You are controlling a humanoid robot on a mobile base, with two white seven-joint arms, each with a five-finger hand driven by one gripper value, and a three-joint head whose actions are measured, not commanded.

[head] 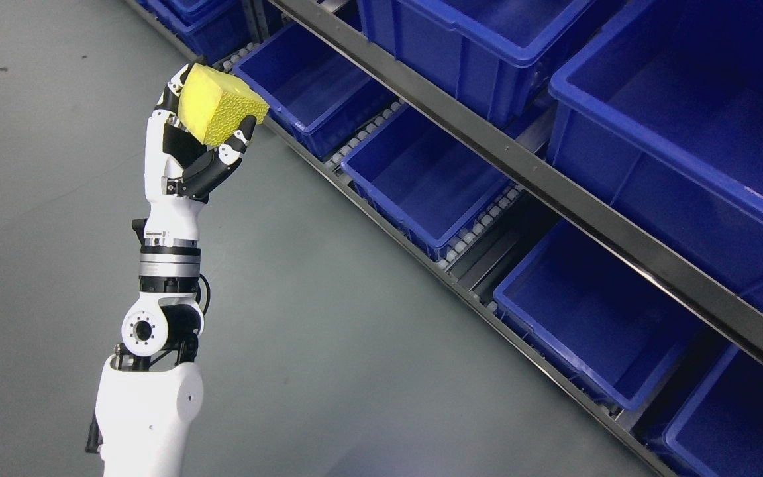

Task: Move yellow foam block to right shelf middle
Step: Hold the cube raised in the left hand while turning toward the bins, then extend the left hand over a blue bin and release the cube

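The white left arm (150, 397) rises from the lower left edge, forearm nearly upright, silver-ringed wrist (169, 262) straight, and its white-and-black left hand (199, 142) is raised, palm turned right, fingers (239, 136) curled around a yellow foam block (217, 106).

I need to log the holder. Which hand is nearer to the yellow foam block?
Left. The left hand grasps the yellow foam block, raised beside the blue bins. The right hand is not in view.

A warehouse: metal roller shelving (520, 159) holds rows of blue plastic bins (421, 179) over grey concrete floor (328, 318).
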